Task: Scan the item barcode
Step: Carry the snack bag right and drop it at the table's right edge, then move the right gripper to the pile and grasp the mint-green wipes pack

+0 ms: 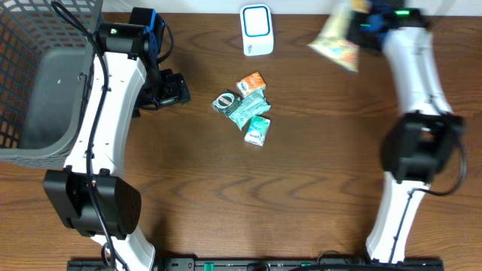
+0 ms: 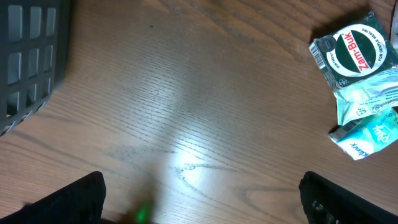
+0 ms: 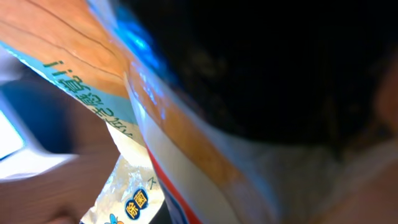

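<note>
The right hand [image 1: 364, 22] holds a yellow packet [image 1: 337, 43] tight at 1 o'clock, near the white scanner [image 1: 256, 30] at 12 o'clock. The left hand [image 1: 172, 89] is wide and holds nothing, over the desk [image 1: 301, 196] at 10 o'clock. Small packs [image 1: 247, 109] lie in the middle.

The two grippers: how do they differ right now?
The left gripper is open and empty; the right gripper is shut on a yellowish packet. The left gripper hangs over bare table between the basket and the pile of small packets; the right gripper is at the far edge, right of the white scanner. Both are dark two-finger grippers on white arms.
</note>
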Available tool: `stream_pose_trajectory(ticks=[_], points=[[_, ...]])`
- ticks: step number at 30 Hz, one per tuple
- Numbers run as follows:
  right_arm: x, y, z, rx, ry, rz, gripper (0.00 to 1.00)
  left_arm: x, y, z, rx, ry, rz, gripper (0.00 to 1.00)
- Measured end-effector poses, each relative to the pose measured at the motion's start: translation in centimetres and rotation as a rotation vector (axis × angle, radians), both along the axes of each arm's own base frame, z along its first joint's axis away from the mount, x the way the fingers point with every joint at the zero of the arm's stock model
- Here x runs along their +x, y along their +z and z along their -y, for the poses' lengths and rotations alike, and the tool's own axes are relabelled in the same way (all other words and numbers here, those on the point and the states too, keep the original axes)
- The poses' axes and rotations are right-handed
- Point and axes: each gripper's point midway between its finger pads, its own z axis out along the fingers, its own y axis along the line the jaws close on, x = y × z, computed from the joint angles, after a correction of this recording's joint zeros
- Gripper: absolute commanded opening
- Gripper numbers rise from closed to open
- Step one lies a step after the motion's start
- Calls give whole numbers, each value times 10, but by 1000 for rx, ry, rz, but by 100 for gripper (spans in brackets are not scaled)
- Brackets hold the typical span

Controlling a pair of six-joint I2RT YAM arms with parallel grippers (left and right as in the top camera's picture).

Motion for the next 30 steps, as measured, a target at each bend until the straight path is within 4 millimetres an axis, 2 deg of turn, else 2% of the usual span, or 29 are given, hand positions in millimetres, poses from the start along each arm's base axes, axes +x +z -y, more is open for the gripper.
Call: stream_pose_trajectory(ticks=[3, 7, 15, 16, 17, 18, 19, 21, 22, 24, 27, 30], points=[[-28, 0, 75, -64, -105, -73, 1, 0, 0, 0, 0, 0, 0, 98], [-56, -5, 143, -118, -217, -135, 1, 0, 0, 0, 0, 0, 0, 98], [-88, -5, 221, -143, -375, -151, 1, 0, 0, 0, 0, 0, 0, 97], [-92, -5, 230, -145, -394, -152, 3, 0, 0, 0, 0, 0, 0, 97], [-97, -7, 239, -145, -412, -157, 18, 0, 0, 0, 0, 0, 0, 97], [-103, -10, 246, -140, -436, -166, 38, 0, 0, 0, 0, 0, 0, 97], [-109, -14, 253, -135, -458, -178, 47, 0, 0, 0, 0, 0, 0, 98], [-120, -21, 264, -127, -489, -201, 50, 0, 0, 0, 0, 0, 0, 98], [-125, -24, 268, -119, -506, -211, 56, 0, 0, 0, 0, 0, 0, 98], [-132, -29, 271, -97, -528, -226, 74, 0, 0, 0, 0, 0, 0, 97], [-128, -32, 260, -12, -508, -209, 75, 0, 0, 0, 0, 0, 0, 98], [-113, -29, 230, 157, -429, -161, 62, 0, 0, 0, 0, 0, 0, 97]])
